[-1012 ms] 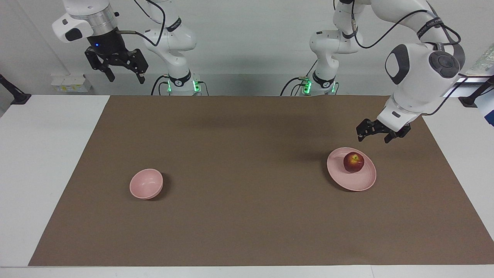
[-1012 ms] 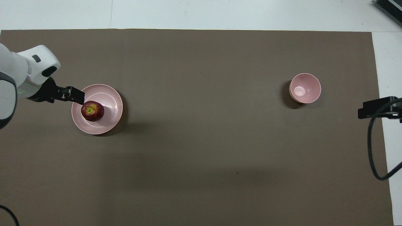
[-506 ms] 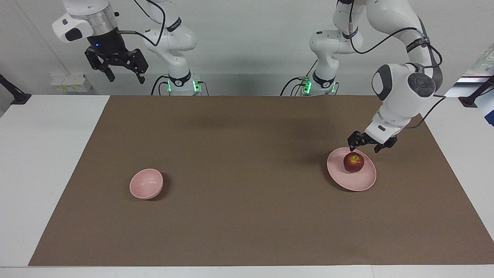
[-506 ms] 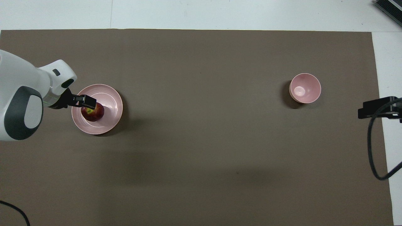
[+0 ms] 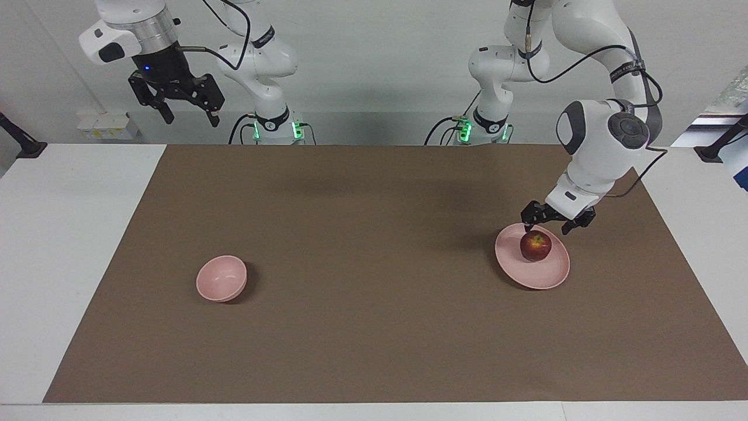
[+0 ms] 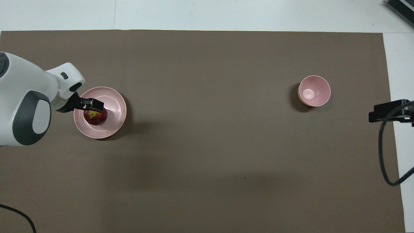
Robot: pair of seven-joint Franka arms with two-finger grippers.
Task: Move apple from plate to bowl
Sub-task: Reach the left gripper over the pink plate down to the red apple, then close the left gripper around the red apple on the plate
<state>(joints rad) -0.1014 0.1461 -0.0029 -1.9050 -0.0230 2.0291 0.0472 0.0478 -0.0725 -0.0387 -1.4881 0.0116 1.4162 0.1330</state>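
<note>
Since the first earlier frame, left arm has come almost straight down; left gripper (image 5: 547, 225) now hangs just above the apple, at the plate's rim nearer the robots, fingers spread, nothing between them. Contact with the apple cannot be confirmed. Nothing else has shifted.

Brown rectangular paper mat (image 5: 374, 327) covers most of the white table (image 5: 64, 245). Right arm waits raised at upper left of the facing view, right gripper (image 5: 186, 114) over the table edge, fingers apart, empty.

Flat round pale pink plate (image 5: 546, 278) sits at right of centre in the facing view, toward the left arm's end. Small deep pale pink bowl (image 5: 221, 279) sits left of centre, well apart from the plate, empty inside (image 6: 313, 90).

Small dark red apple with yellowish stem patch (image 5: 536, 246) rests on the plate, off-centre toward the robots; overhead view shows it partly covered by the left gripper (image 6: 95, 105).
</note>
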